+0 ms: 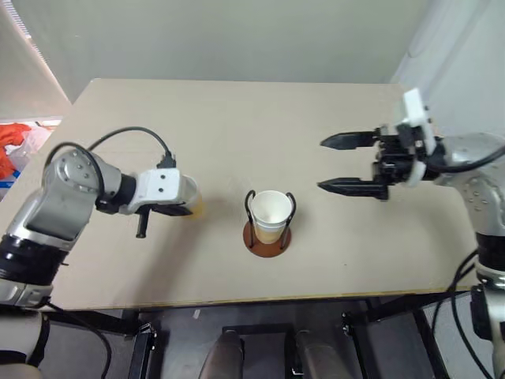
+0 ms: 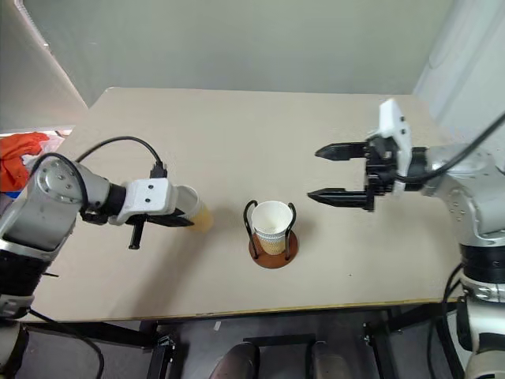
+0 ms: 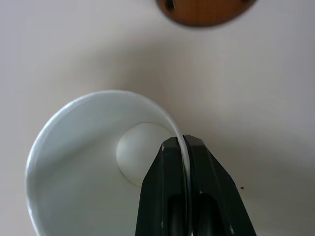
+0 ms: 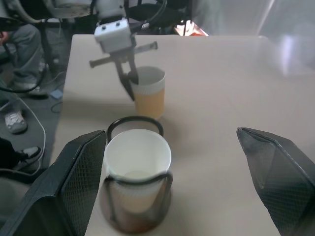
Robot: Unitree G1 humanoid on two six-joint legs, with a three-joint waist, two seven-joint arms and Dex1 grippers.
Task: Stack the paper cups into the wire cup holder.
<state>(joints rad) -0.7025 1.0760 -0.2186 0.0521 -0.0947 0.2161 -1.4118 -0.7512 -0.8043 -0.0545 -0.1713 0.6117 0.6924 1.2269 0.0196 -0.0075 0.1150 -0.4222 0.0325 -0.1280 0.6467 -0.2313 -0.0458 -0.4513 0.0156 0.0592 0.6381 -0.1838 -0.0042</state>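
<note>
Paper cups [image 4: 148,91] — white inside, pale yellow-orange walls; one sits in the black-wired wire cup holder [image 1: 268,225] on its reddish-brown base, upon a beige table [image 1: 237,126] — black gripper fingers [image 3: 197,196].

Loose cup [image 2: 196,212]: in the head views mostly hidden behind the left gripper [image 4: 130,83], some of its white upper part and yellow-orange lower part showing on the side toward the wire cup holder [image 2: 272,237].
Cup count inside the holder: cannot tell; one white rim [image 1: 271,207] shows, whatever sits nested below it is hidden.
Holder base [image 3: 206,11]: in the left wrist view cut off by the picture's edge, only an arc visible beyond the loose cup.
Right gripper [image 4: 172,182]: fingers cut off at the right wrist view's lower edge, either side of the holder.
</note>
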